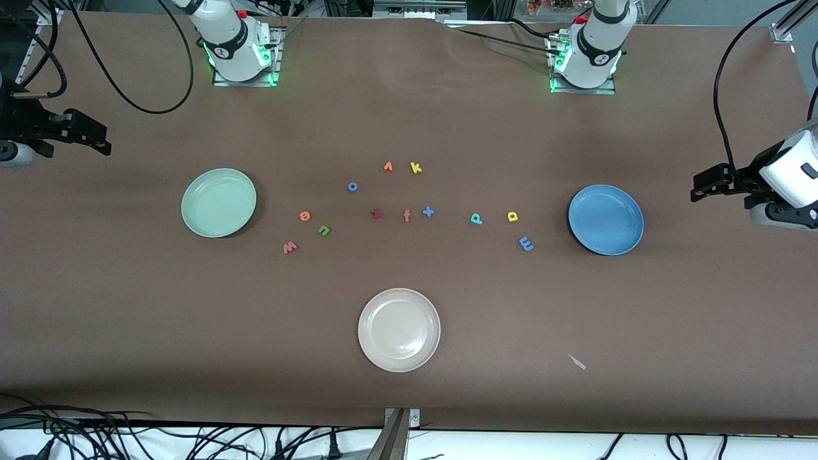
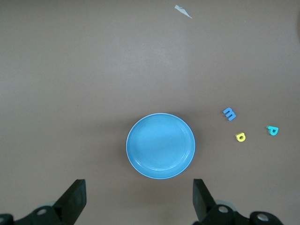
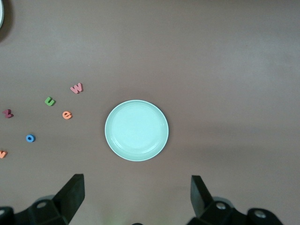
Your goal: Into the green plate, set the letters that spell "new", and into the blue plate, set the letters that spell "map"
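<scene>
Both plates for sorting empty, and the white plate (image 1: 399,338) too, so sorting not yet begun, by the look of it

Green plate (image 1: 218,202) farther from the front camera than the white plate and well toward the right arm's end. Blue plate (image 1: 606,219) likewise farther back than the white plate, well toward the left arm's end. Probably set one to each arm so that neither has to reach across.

Between green plate and white plate's line, in a loose cluster: salmon w (image 1: 290,247), green n (image 1: 324,230), orange e (image 1: 305,216), all flat on the table, near the green plate but apart from it. On the blue plate's side of the white plate: blue m (image 1: 526,243), yellow a (image 1: 512,216), teal p (image 1: 476,219), the m closest to the blue plate, none touching it. Each word laid out beside its own plate, which should keep the carries short.

Straight back from the white plate, the decoys: dark red z (image 1: 377,214), pink f (image 1: 406,216), blue plus (image 1: 427,211), yellow k (image 1: 416,168). To be left alone.

Right gripper (image 3: 136,180) up in the air over the table edge at the right arm's end, jaws wide apart, holding nothing, looking down on the green plate. Left gripper (image 2: 138,183) over the edge at the left arm's end, jaws likewise spread and empty, looking down on the blue plate. Both apparently parked clear of the work, ready for a first pick
</scene>
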Robot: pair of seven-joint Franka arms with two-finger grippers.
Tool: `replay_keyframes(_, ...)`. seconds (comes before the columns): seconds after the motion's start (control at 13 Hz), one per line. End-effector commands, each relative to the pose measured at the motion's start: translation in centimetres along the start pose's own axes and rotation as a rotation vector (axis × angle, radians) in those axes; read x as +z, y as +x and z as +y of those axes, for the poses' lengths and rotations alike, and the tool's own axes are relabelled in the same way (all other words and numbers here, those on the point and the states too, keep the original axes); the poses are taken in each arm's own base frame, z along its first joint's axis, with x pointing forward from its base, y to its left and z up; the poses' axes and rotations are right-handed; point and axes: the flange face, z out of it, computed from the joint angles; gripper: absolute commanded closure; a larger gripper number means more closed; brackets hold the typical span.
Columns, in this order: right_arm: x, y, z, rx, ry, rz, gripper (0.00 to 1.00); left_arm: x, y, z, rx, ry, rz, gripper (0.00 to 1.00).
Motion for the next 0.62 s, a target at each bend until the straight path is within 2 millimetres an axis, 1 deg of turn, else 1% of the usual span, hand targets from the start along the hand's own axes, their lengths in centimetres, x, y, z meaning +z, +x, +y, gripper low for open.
replay_keyframes(0.0,-0.43,-0.28,-0.11,-0.002,-0.016,0.008,0.00,0.00,-0.25,-0.16,0.017,-0.024,-0.006,0.00)
replay_keyframes(0.54,-0.36,-0.36,-0.13,-0.002,-0.014,0.001,0.00,-0.06,-0.25,-0.16,0.015,-0.024,-0.006,0.00)
